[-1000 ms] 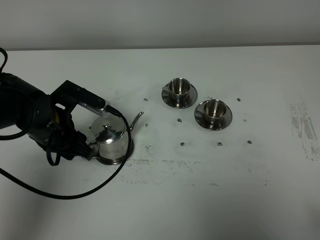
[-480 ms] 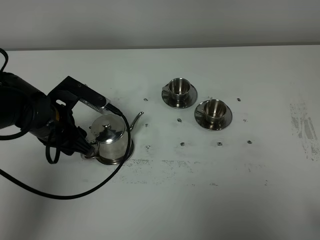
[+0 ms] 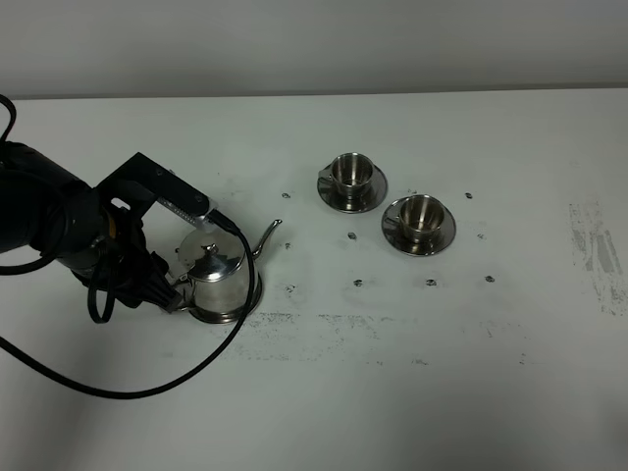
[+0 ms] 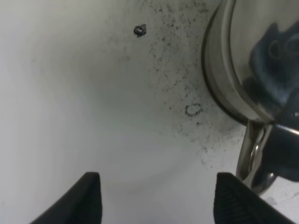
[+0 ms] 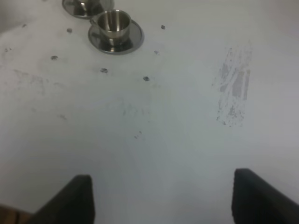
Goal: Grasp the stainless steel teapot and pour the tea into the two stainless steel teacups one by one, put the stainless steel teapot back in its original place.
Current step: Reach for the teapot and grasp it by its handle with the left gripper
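The stainless steel teapot [image 3: 218, 278] stands lidded on its round steel coaster [image 3: 253, 294], the original place, at the table's left, with its spout toward the cups. My left gripper [image 3: 169, 292] is at the pot's handle side. In the left wrist view it [image 4: 159, 200] is open, and the loop handle [image 4: 252, 156] lies just past one fingertip [image 4: 236, 198], outside the gap. The two stainless steel teacups [image 3: 351, 172] [image 3: 422, 212] sit on saucers at centre right. The right gripper [image 5: 170, 198] is open over bare table, with the nearer cup [image 5: 112, 21] ahead. The tea is hidden.
The white tabletop [image 3: 392, 373] carries small dark specks and smudges around the cups and the pot, and a scuffed patch [image 3: 594, 250] at the far right. A black cable [image 3: 118, 388] loops from the left arm across the table in front of the teapot.
The left arm has shifted slightly at the teapot's handle side and come back close to where it was. The teapot and cups have not moved.
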